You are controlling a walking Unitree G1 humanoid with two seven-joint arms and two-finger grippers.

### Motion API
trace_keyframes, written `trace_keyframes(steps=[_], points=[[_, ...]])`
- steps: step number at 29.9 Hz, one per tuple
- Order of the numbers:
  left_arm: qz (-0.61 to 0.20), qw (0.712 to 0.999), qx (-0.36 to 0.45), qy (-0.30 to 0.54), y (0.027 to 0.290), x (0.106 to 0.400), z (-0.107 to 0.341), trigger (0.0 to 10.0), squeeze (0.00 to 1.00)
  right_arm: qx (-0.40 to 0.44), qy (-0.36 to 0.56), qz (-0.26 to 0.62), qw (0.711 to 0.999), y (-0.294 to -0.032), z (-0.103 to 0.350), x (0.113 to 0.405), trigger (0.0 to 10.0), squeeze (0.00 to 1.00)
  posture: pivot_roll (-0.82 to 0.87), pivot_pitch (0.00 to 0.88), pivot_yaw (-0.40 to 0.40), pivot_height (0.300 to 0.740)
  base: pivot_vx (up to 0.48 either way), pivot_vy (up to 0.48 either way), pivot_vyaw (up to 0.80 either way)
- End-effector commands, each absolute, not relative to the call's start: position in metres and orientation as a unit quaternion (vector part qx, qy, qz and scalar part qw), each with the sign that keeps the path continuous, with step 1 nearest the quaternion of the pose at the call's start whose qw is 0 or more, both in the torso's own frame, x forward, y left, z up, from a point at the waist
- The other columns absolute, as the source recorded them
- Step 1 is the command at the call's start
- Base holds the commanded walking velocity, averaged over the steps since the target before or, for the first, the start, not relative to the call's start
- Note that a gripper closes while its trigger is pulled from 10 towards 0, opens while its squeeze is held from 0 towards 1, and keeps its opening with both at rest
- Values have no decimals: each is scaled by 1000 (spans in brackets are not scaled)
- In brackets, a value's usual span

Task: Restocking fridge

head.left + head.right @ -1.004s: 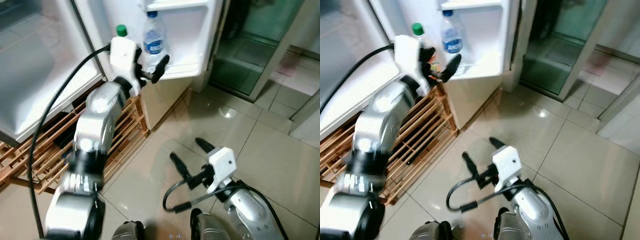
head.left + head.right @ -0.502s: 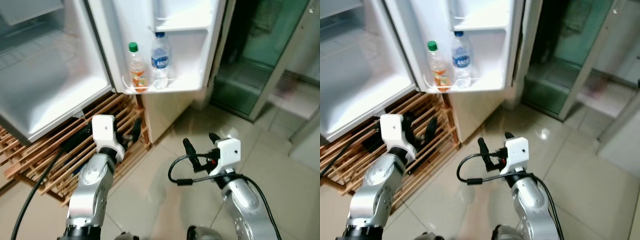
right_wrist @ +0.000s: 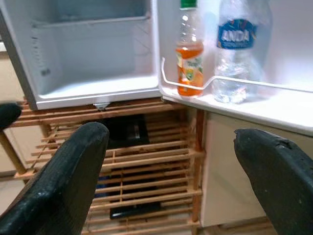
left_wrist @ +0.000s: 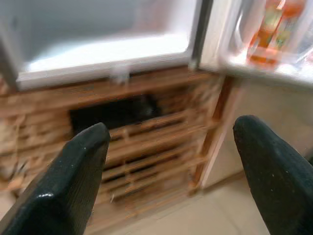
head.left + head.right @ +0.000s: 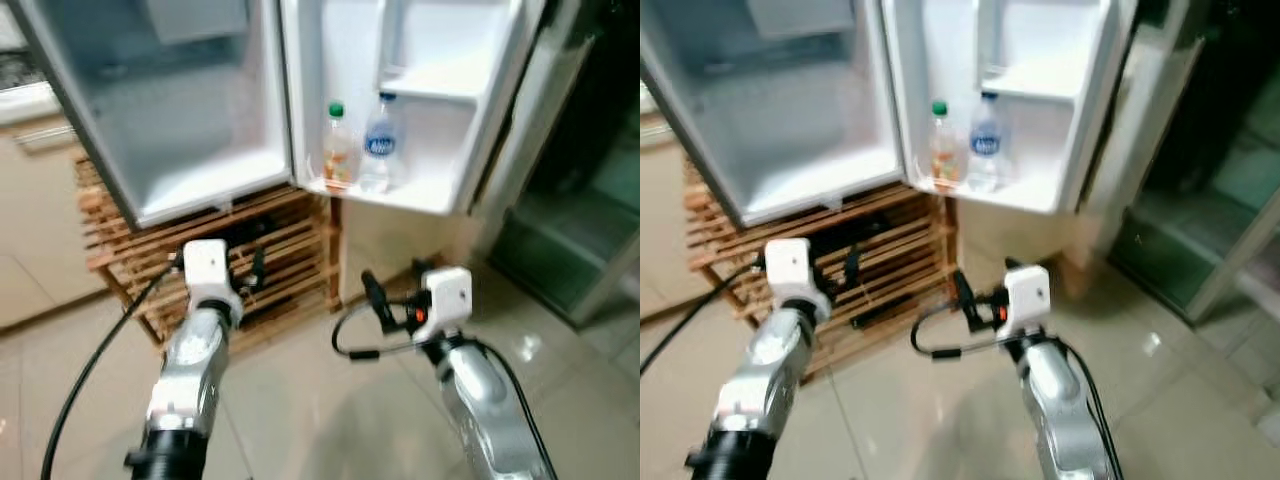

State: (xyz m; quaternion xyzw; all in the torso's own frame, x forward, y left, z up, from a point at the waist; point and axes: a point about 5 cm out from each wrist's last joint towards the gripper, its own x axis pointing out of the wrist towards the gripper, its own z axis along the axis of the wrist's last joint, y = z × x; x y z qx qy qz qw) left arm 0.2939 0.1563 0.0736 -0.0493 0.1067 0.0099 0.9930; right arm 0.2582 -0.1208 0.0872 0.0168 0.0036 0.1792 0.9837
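Fridge (image 5: 190,120) open, sits on a wooden slat rack (image 5: 280,250). Orange juice bottle (image 5: 337,145) w/ green cap and water bottle (image 5: 379,143) w/ blue label stand upright, long axes vertical, caps up, side by side on the door shelf (image 5: 400,195) behind its rail. Left tool (image 5: 250,272) low, in front of rack, fingers apart, empty. Right tool (image 5: 395,295) below the door shelf, fingers apart, empty. Both bottles sit above and well apart from both tools.

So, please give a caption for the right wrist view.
Open right gripper faces the fridge door shelf holding an orange drink bottle and a water bottle.
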Motion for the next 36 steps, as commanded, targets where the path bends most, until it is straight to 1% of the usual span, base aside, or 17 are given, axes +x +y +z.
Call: trace_keyframes(steps=[1, 8, 19, 21, 24, 25, 26, 27, 28, 31, 34, 36], points=[[2, 995, -44, 93, 149, 299, 80, 10000, 0, 8, 7, 172, 985, -126, 83, 258, 10000, 24, -143, 0, 78, 740, 0, -431, 663], [-11, 996, -29, 81, 145, 304, 81, 10000, 0, 4, 15, 172, 985, -126, 77, 260, 10000, 27, -141, 0, 83, 740, 0, -434, 663], [6, 997, -39, 72, 150, 308, 81, 10000, 0, -11, 20, 182, 983, -126, 71, 262, 10000, 24, -139, 0, 80, 740, 0, -434, 644], [4, 998, -24, 66, 157, 304, 80, 10000, 0, -12, 20, 178, 984, -127, 70, 262, 10000, 20, -143, 0, 84, 740, 0, -450, 638], [-4, 997, 73, 29, 191, 279, 76, 10000, 0, -9, 22, 151, 988, -138, 64, 257, 10000, 20, -144, 0, 90, 740, 0, -450, 638], [-4, 997, 73, 29, 191, 279, 76, 10000, 0, -9, 22, 151, 988, -138, 64, 257, 10000, 20, -144, 0, 90, 740, 0, -450, 638], [-6, 996, 89, 20, 199, 269, 76, 10000, 0, -5, 22, 135, 991, -143, 61, 256, 10000, 20, -141, 0, 91, 740, 0, -424, 638], [-15, 996, 91, 6, 202, 260, 78, 10000, 0, -1, 21, 120, 993, -149, 59, 254, 10000, 24, -137, 0, 89, 740, 255, -405, 638], [-20, 996, 88, -3, 203, 255, 80, 10000, 0, 1, 20, 110, 994, -152, 58, 254, 10000, 24, -136, 0, 89, 740, 255, -405, 638], [-66, 993, 97, -14, 193, 236, 82, 10000, 0, -1, 14, 74, 997, -165, 58, 253, 10000, 31, -133, 0, 84, 740, 274, -391, 638], [-85, 991, 101, -11, 189, 229, 79, 10000, 0, -3, 14, 62, 998, -172, 58, 255, 10000, 31, -132, 0, 83, 740, 281, -386, 638], [-71, 993, 97, -14, 190, 232, 79, 10000, 0, -7, 12, 64, 998, -173, 59, 257, 10000, 51, -134, 0, 76, 740, 292, -375, 631]])
